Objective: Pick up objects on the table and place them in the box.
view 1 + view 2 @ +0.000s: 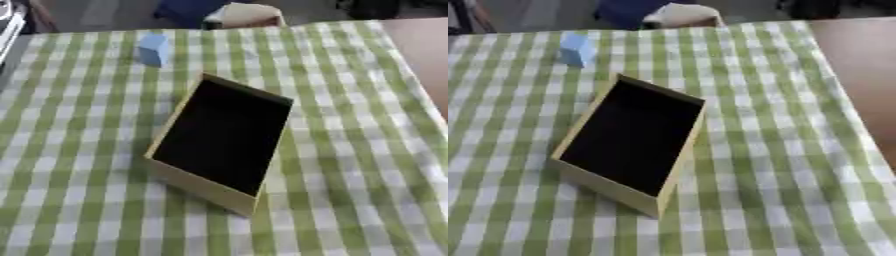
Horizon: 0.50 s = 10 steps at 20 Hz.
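While only part of my left hand showed in the left eye view, a yellow box with a dark inside sat askew on the green checked tablecloth, a pale blue block standing beyond it.

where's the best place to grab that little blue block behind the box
Probably from above, pinching its two upright side faces. The blue block stands upright and alone on the checked cloth, apart from the box, with open space on every side. Only part of the left hand is in view.
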Tool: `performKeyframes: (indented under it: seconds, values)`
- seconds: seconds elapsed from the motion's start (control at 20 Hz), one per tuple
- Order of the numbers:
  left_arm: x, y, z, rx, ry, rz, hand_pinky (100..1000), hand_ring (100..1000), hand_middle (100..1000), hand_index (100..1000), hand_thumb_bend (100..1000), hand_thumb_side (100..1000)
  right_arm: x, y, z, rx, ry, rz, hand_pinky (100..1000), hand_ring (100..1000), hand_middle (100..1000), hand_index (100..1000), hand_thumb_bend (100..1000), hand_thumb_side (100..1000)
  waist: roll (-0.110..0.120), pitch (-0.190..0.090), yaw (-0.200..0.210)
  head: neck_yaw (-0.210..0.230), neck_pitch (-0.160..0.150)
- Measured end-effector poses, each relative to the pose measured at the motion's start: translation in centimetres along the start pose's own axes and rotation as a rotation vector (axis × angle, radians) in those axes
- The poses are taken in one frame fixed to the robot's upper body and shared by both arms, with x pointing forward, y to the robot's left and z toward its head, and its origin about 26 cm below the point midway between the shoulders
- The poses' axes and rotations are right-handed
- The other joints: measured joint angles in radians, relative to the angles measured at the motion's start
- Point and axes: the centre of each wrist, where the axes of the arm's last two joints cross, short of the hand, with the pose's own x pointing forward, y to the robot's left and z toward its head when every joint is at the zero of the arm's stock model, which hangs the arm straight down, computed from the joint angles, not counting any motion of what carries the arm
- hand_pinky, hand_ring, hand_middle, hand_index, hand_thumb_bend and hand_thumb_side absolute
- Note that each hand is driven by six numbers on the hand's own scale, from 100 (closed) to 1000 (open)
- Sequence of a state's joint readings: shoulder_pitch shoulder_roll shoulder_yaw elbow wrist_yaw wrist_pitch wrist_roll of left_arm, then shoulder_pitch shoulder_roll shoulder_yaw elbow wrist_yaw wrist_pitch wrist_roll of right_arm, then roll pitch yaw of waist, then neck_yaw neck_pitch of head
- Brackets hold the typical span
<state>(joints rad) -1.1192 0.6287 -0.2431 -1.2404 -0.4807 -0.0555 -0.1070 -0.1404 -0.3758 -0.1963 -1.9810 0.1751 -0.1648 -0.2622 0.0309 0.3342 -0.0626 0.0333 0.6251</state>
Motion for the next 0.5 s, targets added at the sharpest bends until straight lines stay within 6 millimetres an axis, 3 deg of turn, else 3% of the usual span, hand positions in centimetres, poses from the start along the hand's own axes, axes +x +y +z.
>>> performKeyframes:
  seconds: [0.2,0.5]
  values:
    - [-0.3,-1.3,-0.9,-0.176,-0.030,-0.078,777,781,779,855,386,541,0.0,0.1,0.0,0.004,0.002,-0.001,698,735,697,866,100,1000,0.004,0.005,-0.004,0.000,-0.003]
    - [-0.1,-1.8,-1.6,-0.339,-0.088,-0.149,812,818,805,866,585,485,0.0,0.1,0.0,0.011,0.005,-0.003,698,735,696,866,100,1000,0.011,0.006,-0.010,0.000,-0.009]
